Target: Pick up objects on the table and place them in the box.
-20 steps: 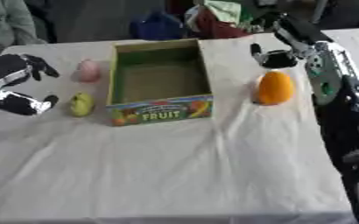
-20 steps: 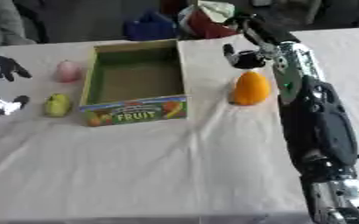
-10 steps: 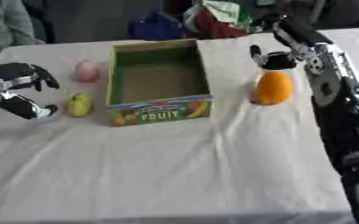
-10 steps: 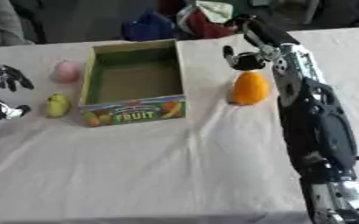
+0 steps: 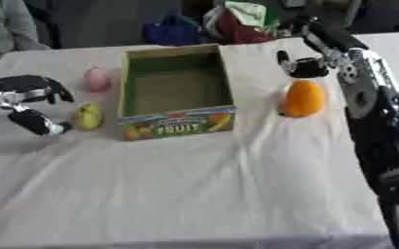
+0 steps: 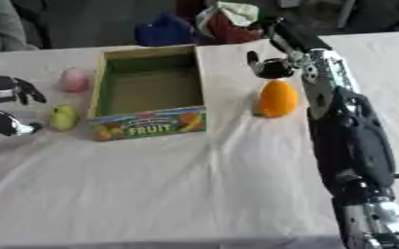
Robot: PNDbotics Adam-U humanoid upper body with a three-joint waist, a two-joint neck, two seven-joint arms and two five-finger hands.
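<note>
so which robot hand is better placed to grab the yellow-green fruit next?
Left. The left robot hand is open right beside the yellow-green fruit, on the box's left side. The right robot hand is across the box, above the orange fruit, so it would probably suit that one instead.

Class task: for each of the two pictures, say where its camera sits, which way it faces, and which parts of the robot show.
Left eye view: in the head, looking down at the table; left hand by the yellow-green fruit, right hand above the orange fruit.
Right eye view: beside it, the same scene shifted leftward.
Both share the box.
</note>
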